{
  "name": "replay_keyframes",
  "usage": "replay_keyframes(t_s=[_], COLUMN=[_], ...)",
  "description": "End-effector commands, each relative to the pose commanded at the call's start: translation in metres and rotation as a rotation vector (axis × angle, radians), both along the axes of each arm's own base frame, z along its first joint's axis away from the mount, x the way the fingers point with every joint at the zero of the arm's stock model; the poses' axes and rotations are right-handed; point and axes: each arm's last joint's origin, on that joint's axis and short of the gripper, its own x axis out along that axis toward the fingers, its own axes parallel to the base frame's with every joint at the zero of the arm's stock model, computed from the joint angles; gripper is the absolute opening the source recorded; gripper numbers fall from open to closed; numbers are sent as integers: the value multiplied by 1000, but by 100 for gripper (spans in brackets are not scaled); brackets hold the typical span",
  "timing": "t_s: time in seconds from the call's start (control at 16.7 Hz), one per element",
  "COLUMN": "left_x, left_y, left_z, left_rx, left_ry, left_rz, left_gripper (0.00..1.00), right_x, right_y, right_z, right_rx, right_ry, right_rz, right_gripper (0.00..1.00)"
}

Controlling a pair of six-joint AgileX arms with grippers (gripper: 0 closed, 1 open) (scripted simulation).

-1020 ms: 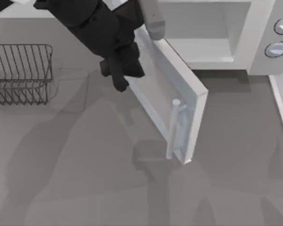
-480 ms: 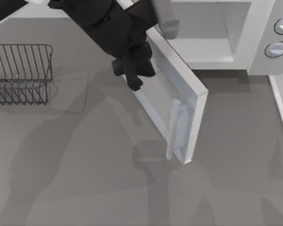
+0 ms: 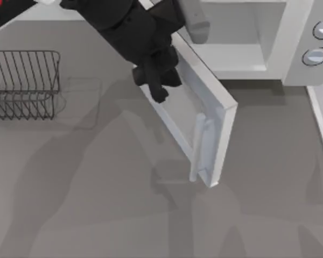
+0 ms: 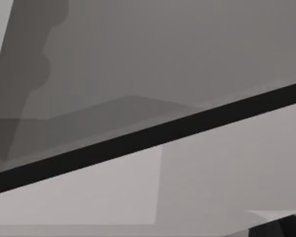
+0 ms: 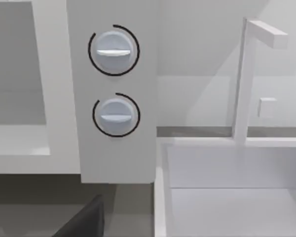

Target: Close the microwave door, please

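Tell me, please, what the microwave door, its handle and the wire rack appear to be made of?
Microwave door: white, matte frame, likely plastic or painted metal, around a greyish see-through window. Handle: a pale, smooth bar, probably plastic. Wire rack: thin dark grey rods in an open grid, seemingly metal wire.

A flat grey surface (image 4: pixel 187 54) spans the upper area, crossed by darker shadows. A straight black band (image 4: pixel 148 136) runs diagonally across. Below the band lies a pale grey flat panel (image 4: pixel 212 187).
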Motion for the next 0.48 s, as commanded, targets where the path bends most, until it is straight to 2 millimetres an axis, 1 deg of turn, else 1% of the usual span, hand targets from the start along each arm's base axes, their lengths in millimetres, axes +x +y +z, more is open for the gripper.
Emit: replay_keyframes(t_s=[0.48], left_x=[0], left_y=[-14], left_z=[0], left_rx=[0], left_ry=[0], left_rz=[0], left_gripper=[0], right_x=[0], right_y=[0], right_z=[0], right_rx=[0], right_ry=[0], right_rz=[0], right_gripper=[100])
